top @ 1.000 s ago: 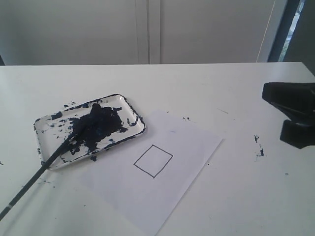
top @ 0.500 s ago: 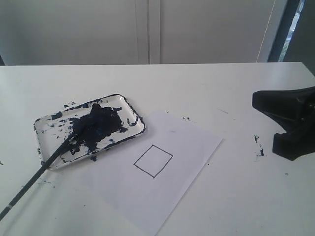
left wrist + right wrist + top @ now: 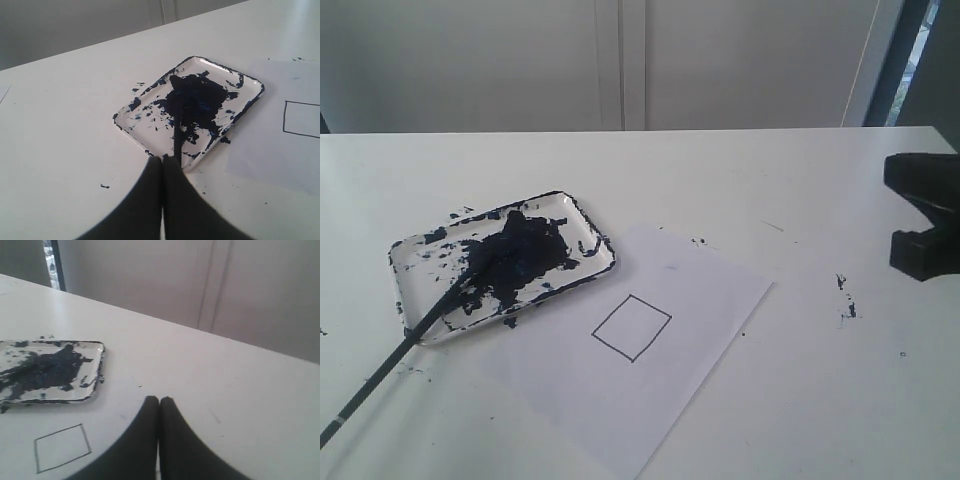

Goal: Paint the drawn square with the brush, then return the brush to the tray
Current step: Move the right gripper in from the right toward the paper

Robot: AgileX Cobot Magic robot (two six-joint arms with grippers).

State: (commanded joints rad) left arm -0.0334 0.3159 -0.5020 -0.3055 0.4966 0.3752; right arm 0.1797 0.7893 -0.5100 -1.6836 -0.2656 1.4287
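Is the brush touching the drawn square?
Apart. The exterior view shows the brush lying with its tip in the tray, bare paper between it and the drawn square.

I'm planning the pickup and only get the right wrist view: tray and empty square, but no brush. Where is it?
Observer: The brush lies with its tip in the paint on the tray; its handle sticks out over the rim onto the table, on the left arm's side.
Operator: Is the left gripper holding it?
Observer: No. The left gripper is shut with nothing between its fingers; in its wrist view the handle passes behind one finger.
Operator: Is the square drawn on the table?
Observer: No, the drawn square is on a paper sheet next to the tray.
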